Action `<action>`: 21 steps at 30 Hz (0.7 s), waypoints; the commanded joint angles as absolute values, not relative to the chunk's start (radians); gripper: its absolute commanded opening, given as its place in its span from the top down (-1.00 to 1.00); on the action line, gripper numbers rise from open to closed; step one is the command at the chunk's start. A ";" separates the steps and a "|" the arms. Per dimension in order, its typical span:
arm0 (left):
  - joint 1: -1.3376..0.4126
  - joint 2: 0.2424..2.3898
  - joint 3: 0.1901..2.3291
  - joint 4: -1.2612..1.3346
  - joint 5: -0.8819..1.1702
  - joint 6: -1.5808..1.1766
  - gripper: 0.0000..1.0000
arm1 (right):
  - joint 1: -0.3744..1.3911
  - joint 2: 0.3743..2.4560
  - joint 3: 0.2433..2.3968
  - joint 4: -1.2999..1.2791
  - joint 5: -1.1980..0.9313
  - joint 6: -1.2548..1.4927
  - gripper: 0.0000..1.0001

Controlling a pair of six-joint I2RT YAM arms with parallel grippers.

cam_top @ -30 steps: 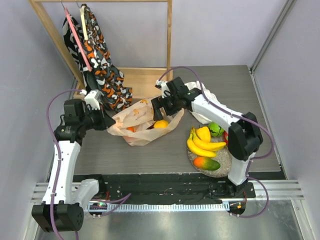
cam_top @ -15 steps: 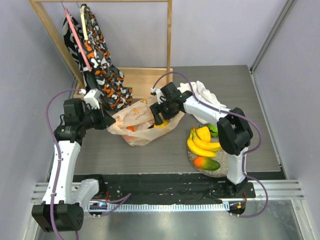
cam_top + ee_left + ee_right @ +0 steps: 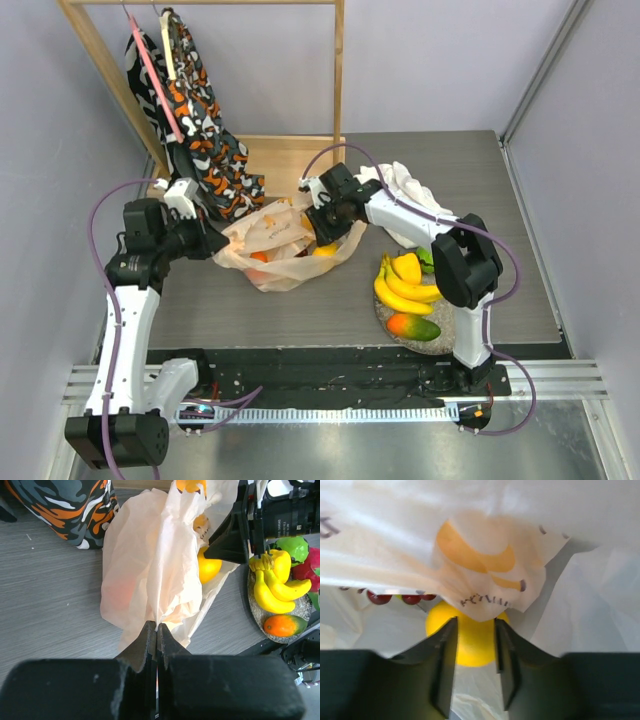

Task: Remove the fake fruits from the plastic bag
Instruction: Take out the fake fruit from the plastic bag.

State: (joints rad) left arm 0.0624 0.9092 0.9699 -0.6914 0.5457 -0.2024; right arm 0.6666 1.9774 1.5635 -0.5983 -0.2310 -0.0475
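Observation:
The pale peach plastic bag (image 3: 280, 238) lies crumpled on the table, its mouth facing right. My left gripper (image 3: 213, 243) is shut on the bag's left edge (image 3: 156, 625) and holds it up. My right gripper (image 3: 322, 232) reaches into the bag's mouth. Its jaws (image 3: 474, 624) stand partly apart on either side of a round yellow fruit (image 3: 472, 647), which lies mostly beyond the tips; a grip does not show. Bag film (image 3: 470, 555) drapes over the fruit. Small dark red rounds (image 3: 395, 598) lie deeper inside. An orange fruit (image 3: 260, 258) shows through the bag.
A plate (image 3: 452, 318) at the right front holds a banana bunch (image 3: 405, 280), a mango (image 3: 413, 327) and a lime (image 3: 432, 258). A white cloth (image 3: 405, 185) lies behind the right arm. Patterned fabric (image 3: 205, 130) hangs from a wooden frame (image 3: 338, 70) at the back left.
My right gripper has moved down into the bag's mouth, and its jaws have narrowed around the yellow fruit. The left gripper has kept its hold on the bag.

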 commanded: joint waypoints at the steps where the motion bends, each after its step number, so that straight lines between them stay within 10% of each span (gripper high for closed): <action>1: 0.071 0.896 0.976 -0.655 0.571 -0.204 1.00 | 0.672 1.902 1.631 -0.698 -0.279 -0.100 0.27; 7: 0.071 0.896 0.974 -0.632 0.577 -0.213 1.00 | 0.675 1.755 1.556 -0.724 -0.304 -0.136 0.39; 11: 0.072 0.897 0.965 -0.624 0.580 -0.224 1.00 | 0.695 1.736 1.468 -0.672 -0.278 -0.152 -0.11; 21: 0.078 0.870 0.969 -0.638 0.575 -0.226 1.00 | 0.695 1.937 1.610 -0.614 -0.204 -0.141 -0.57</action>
